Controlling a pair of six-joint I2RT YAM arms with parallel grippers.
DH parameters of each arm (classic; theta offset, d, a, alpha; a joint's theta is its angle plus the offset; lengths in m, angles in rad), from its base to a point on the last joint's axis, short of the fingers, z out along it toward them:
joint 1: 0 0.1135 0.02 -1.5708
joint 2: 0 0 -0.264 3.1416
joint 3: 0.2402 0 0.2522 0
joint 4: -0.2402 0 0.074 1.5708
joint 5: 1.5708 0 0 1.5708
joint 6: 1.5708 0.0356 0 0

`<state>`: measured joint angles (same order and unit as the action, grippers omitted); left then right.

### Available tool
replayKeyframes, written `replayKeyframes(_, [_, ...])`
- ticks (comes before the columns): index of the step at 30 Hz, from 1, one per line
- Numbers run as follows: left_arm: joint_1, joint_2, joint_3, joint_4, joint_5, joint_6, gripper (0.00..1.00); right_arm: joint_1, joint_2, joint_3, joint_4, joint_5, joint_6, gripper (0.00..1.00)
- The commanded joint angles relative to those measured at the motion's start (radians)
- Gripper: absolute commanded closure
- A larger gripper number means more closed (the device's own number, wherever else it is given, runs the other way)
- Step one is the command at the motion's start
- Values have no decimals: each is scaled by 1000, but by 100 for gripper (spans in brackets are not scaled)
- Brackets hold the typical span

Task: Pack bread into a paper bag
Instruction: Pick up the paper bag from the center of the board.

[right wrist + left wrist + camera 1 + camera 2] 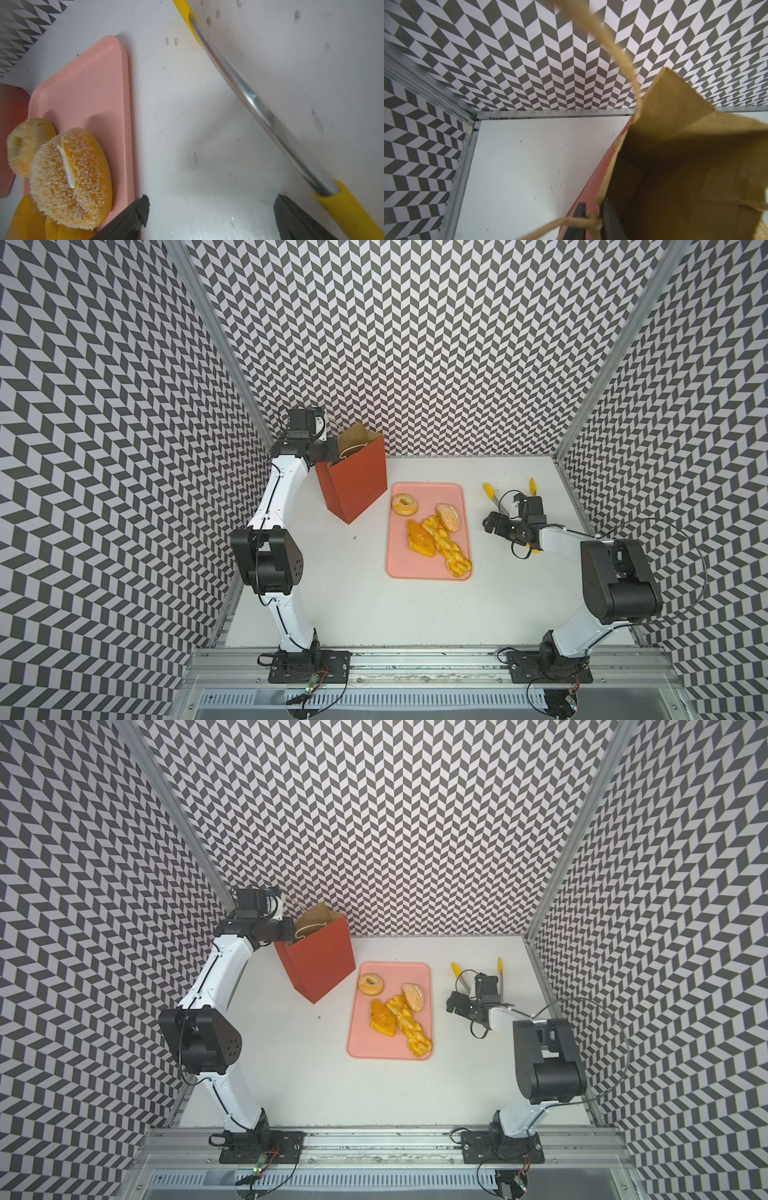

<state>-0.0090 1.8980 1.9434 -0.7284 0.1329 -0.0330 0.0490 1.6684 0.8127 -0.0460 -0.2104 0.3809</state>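
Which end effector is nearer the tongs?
Right. The right end effector is open beside the tongs; the left end effector, far off, is shut on the paper bag.

No text, label, brand, number or sign can be read in any of the views.
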Motion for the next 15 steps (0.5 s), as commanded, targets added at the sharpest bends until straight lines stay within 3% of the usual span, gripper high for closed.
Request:
replayKeyframes(1, [-8,-48,6,-19,26,-2,89,-5,24,-13,-34,-7,-5,2])
replayKeyframes(10, [-27,-188,-133,-2,54,-86,93,-3,34,-8,-34,-21,-9,2])
replayKeyframes(15, [-62,-294,-226,-26,3,-110,93,-3,39,-6,-35,-27,-9,2])
